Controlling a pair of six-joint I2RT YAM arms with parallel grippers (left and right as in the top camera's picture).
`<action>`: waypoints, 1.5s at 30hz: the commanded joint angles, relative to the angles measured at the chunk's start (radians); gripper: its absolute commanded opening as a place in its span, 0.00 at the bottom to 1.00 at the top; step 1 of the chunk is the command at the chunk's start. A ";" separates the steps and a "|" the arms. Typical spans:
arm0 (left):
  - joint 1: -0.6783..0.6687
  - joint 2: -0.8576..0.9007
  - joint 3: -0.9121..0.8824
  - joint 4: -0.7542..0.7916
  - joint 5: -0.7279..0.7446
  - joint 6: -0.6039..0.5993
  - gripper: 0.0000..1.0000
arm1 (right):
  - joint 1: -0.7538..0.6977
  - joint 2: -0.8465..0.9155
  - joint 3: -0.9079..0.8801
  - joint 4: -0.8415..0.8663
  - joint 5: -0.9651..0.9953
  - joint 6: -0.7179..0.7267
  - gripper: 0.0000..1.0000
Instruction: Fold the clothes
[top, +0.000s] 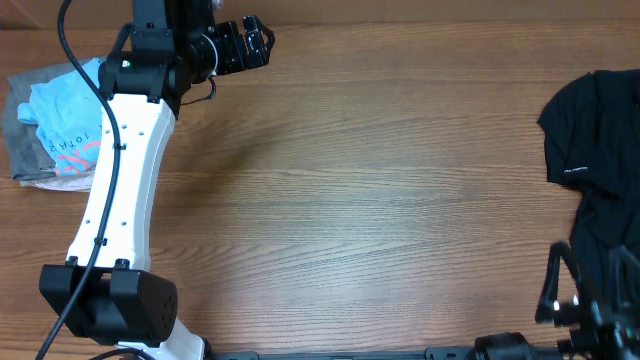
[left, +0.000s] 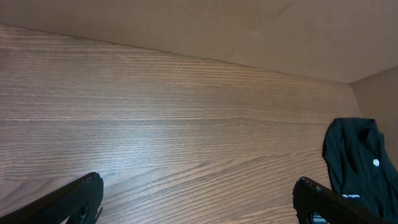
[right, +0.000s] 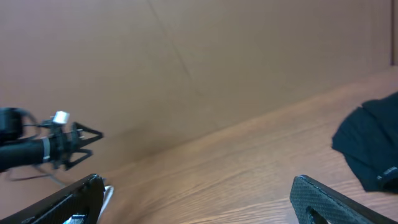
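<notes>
One light blue T-shirt is seen crumpled at the edge of the counter beside the left arm. It is laid on one grey garment, and coral letters are shown on its upper side. One black garment is spread at the opposite edge, well apart from the T-shirt. Two arms are counted, each with one hand.

The left hand is held wide open above bare wood at the far side of the counter, with nothing between its fingers. The right hand is likewise spread fully open and empty, close to the near corner by the black garment.

The T-shirt and the grey garment are shown mainly from overhead; the right wrist view takes in just a bit of them at its lower left. The black garment is caught in all three views. A plain brown wall behind the counter is shown by all three cameras. In the right wrist view a dark fitting with cables is also seen at the picture's left, but what it is cannot be told.
</notes>
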 joint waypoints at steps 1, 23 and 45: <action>0.002 0.002 -0.004 0.000 0.003 -0.003 1.00 | 0.019 -0.069 -0.047 -0.002 0.009 0.005 1.00; 0.002 0.001 -0.004 0.000 0.003 -0.003 1.00 | 0.007 -0.362 -0.594 0.320 -0.061 0.047 1.00; 0.002 0.001 -0.004 0.000 0.003 -0.003 1.00 | 0.007 -0.363 -1.175 1.359 -0.042 0.193 1.00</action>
